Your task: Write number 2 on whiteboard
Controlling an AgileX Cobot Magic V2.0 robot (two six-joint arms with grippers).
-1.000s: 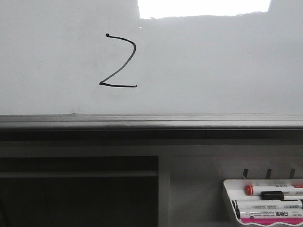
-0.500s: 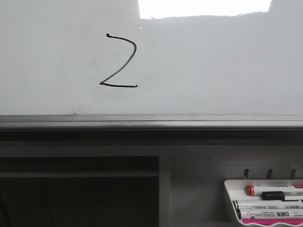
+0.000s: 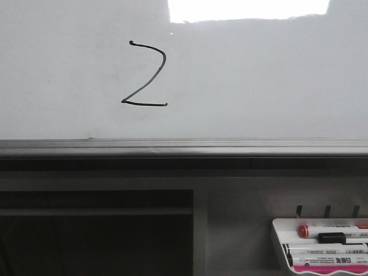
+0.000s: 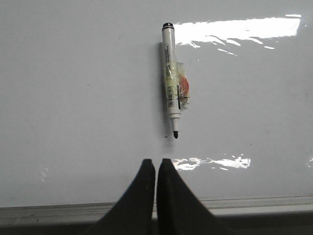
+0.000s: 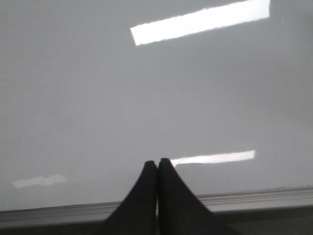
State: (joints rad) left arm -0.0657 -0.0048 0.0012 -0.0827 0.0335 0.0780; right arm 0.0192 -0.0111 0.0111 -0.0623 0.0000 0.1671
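Thin black hand-drawn number 2 (image 3: 144,73) on glossy white-grey whiteboard (image 3: 259,86); small white marker tray (image 3: 280,244) at lower right, holding markers (image 3: 328,241)

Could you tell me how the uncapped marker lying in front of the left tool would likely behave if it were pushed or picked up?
The marker looks stiff and probably light. Its round barrel may roll on the glossy surface, though the taped lump on its side could check that. The bare tip could smudge ink.

Three close views facing whiteboard (image 3: 259,86)
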